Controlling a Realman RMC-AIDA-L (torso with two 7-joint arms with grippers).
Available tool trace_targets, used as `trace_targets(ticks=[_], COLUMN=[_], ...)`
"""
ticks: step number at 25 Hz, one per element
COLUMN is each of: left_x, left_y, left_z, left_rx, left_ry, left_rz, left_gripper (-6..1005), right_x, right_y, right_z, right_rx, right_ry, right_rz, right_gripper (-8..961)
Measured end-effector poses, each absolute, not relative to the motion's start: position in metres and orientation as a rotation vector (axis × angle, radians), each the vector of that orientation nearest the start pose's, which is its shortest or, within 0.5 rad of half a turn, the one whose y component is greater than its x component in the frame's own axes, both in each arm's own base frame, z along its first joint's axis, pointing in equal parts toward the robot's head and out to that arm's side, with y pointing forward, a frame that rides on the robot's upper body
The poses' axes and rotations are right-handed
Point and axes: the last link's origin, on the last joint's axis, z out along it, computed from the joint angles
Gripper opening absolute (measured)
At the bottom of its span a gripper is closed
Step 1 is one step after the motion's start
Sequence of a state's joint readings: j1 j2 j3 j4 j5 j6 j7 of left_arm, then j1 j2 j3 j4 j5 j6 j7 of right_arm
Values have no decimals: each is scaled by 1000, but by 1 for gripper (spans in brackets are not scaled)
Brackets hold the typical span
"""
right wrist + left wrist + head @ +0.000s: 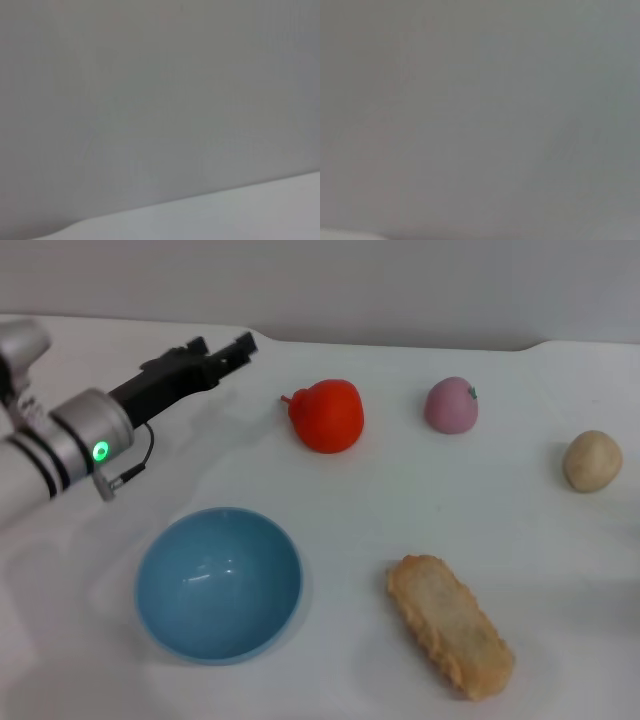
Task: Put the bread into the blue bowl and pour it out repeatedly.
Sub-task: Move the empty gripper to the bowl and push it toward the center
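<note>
Nothing is being held yet: left gripper (232, 348), upper left, grip unclear; bread (451, 625) is lying lower right beside the bowl (218, 583), awaiting pickup.

One blue bowl (218, 583), one bread (450, 625), three small round foods (328, 415).

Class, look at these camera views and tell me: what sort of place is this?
Probably a robot test bench, not a kitchen: a bare white table against a plain wall, toy-like foods such as the bread laid apart beside a blue bowl, and the left hand raised above.
</note>
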State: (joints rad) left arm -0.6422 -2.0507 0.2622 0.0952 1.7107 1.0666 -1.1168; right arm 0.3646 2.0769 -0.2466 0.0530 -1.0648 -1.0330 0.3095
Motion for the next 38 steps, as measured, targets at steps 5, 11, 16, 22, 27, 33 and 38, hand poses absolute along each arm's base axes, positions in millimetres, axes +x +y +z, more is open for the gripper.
trace_targets(ticks=[5, 11, 16, 22, 27, 33, 38], left_x=[-279, -267, -264, -253, -244, -246, -249], left_y=[404, 407, 392, 359, 333, 319, 323], left_z=[-23, -1, 32, 79, 99, 94, 85], left_rx=[-2159, -2260, -2262, -2209, -2209, -2201, -2208], left_ry=[-1168, -1235, -1333, -1373, -1386, -1461, -1485], left_rz=[-715, -492, -177, 37, 202, 335, 346], left_gripper=[861, 861, 862, 861, 860, 859, 856], right_x=[411, 410, 407, 403, 401, 396, 395], right_y=[281, 282, 286, 295, 302, 312, 316], right_z=[-10, -10, -11, -10, -8, -5, -1], right_rx=[-1424, -1427, -1433, -1433, -1435, -1442, -1440], right_ry=[926, 926, 921, 917, 911, 889, 873], right_rz=[498, 499, 506, 512, 509, 518, 516], right_gripper=[396, 396, 396, 396, 395, 395, 395])
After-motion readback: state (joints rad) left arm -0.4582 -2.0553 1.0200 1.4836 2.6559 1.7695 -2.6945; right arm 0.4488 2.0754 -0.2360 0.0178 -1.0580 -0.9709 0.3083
